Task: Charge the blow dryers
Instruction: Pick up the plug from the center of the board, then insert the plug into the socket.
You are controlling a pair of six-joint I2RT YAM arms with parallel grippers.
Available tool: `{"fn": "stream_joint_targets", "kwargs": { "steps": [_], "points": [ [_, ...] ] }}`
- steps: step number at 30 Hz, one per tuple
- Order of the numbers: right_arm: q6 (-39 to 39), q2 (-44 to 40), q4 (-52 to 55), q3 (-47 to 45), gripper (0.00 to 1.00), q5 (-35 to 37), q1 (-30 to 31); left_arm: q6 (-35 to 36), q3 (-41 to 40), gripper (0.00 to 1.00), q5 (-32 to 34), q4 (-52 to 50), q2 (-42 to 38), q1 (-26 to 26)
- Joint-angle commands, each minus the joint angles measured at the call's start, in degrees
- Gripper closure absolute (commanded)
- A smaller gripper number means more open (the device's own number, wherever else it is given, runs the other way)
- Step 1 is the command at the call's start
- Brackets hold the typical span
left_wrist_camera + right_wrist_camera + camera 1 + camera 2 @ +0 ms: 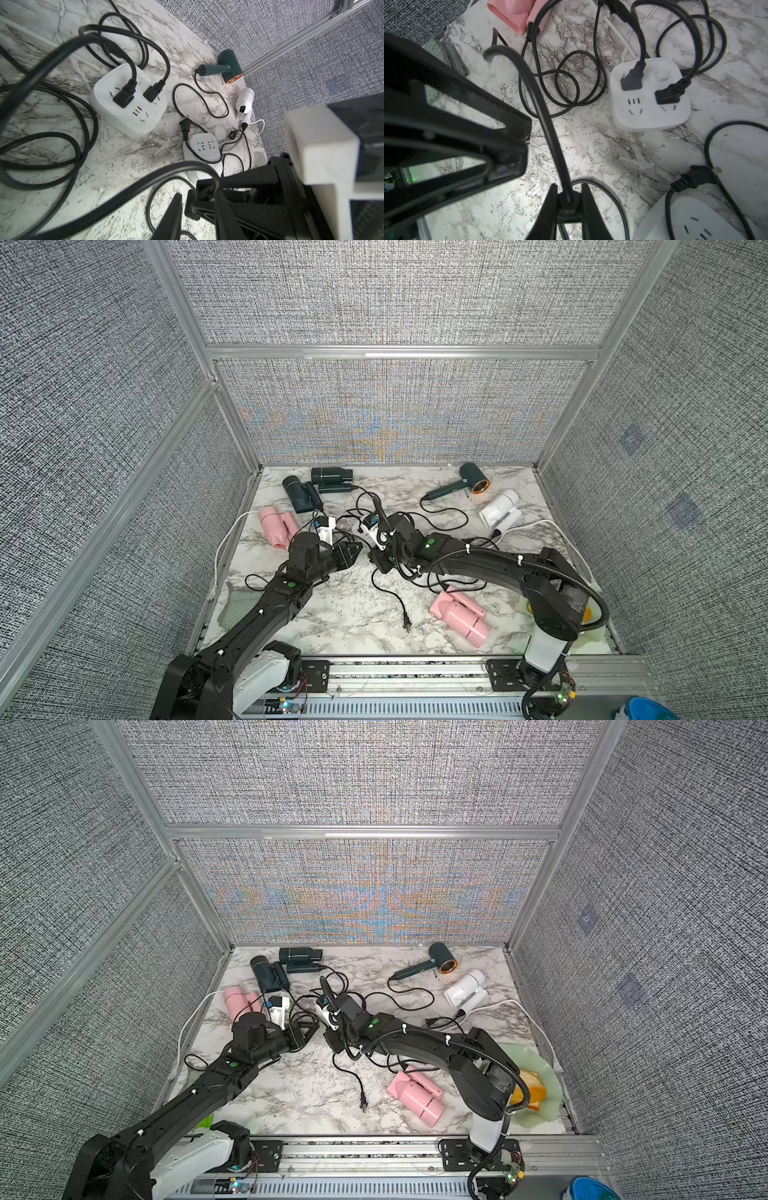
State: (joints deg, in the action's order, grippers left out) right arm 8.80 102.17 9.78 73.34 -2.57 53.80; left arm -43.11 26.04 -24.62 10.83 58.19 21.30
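**Plug Clamped in Right Gripper Above the Socket Blocks**

The two arms meet over the middle of the marble bench (332,624). The right gripper (568,188) is closed tight on a black plug (569,204), and the plug's cord (542,116) arches up and away past the tip of the left gripper (355,551). In the left wrist view the left gripper's jaws stand partly apart on either side of that same plug, without pressing on it.

Near the grippers a white square socket block (128,126) lies flat on the bench with two black plugs pushed in and other slots free. A second socket block (204,148) lies close by, with a loose plug (185,126) lying at its edge. Black cords loop across the marble around both blocks.

Six blow dryers lie on the bench, none of them touched by a gripper:

- A dark teal blow dryer (331,476) sits against the rear wall.
- A second teal blow dryer (297,493) lies just beside it.
- A pink blow dryer (276,526) lies at the left edge, close to the left arm's wrist.
- The copper-ringed blow dryer (469,479) lies at the rear right.
- The white blow dryer (500,508) is just in front of the copper-ringed one.
- A second pink blow dryer (459,614) lies toward the front, beside the right arm.

Another unplugged plug end (407,624) rests on bare marble in front of the grippers.
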Motion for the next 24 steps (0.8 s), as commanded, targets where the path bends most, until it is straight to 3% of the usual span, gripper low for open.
{"fn": "stream_joint_targets", "kwargs": {
  "steps": [1,4,7,9,24],
  "points": [
    [-2.0,-0.3,-3.5,-0.1,0.86,-0.9,-0.9,-0.2,0.4,0.58,-0.8,0.4,-0.8,0.0],
    [-3.3,0.0,-5.7,-0.1,0.86,-0.3,-1.8,0.2,0.3,0.42,-1.0,-0.7,-2.0,0.0],
    [-4.7,0.7,-9.9,-0.7,0.87,-0.6,-3.1,0.7,-0.2,0.12,-0.7,-1.8,-3.7,-0.1],
    [-5.6,1.6,-12.4,-0.7,0.87,-1.0,-4.0,0.8,-0.5,0.01,-0.3,-2.5,-4.9,0.0],
    [-11.4,10.8,-23.6,3.7,0.87,-1.3,-6.4,0.5,-2.7,0.01,0.1,-5.4,-9.1,0.0]
  ]
}}
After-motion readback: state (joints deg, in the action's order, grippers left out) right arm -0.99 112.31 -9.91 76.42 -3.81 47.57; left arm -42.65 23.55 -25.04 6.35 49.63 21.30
